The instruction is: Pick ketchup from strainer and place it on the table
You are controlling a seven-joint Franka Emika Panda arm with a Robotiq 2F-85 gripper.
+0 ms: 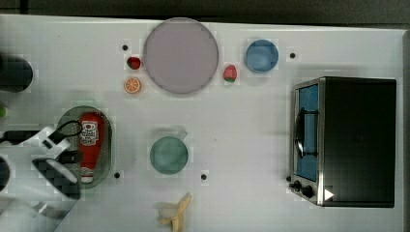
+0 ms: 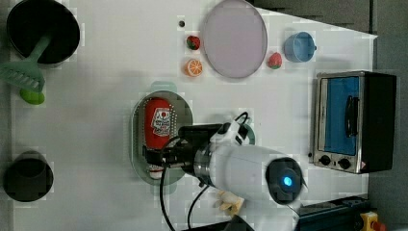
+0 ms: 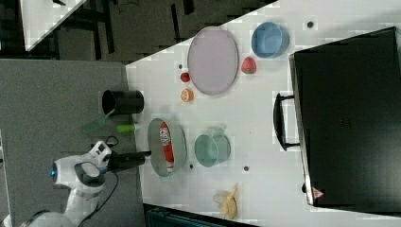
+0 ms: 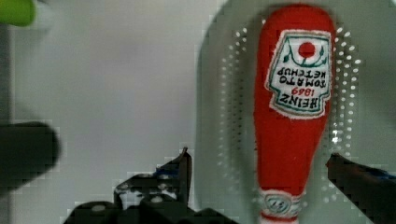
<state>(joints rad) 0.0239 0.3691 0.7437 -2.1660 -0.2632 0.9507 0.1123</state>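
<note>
The ketchup (image 1: 91, 142), a red squeeze bottle with a white cap and a white-and-red label, lies lengthwise in the pale green oval strainer (image 1: 109, 150) on the white table (image 1: 241, 125), at the top view's left. My gripper (image 1: 72, 158) hovers over the strainer's cap end. In the wrist view the gripper (image 4: 266, 168) is open, one finger on each side of the ketchup's (image 4: 292, 116) neck and apart from it, above the strainer's perforated bottom (image 4: 233, 93). The left view shows the gripper (image 2: 156, 158) over the ketchup's (image 2: 161, 120) lower end.
A teal cup (image 1: 168, 154) stands just right of the strainer in the top view. Farther off are a grey-lilac plate (image 1: 180, 55), two strawberries (image 1: 134, 63), an orange slice (image 1: 132, 85), a blue cup (image 1: 261, 55), a banana (image 1: 179, 212) and a toaster oven (image 1: 348, 140).
</note>
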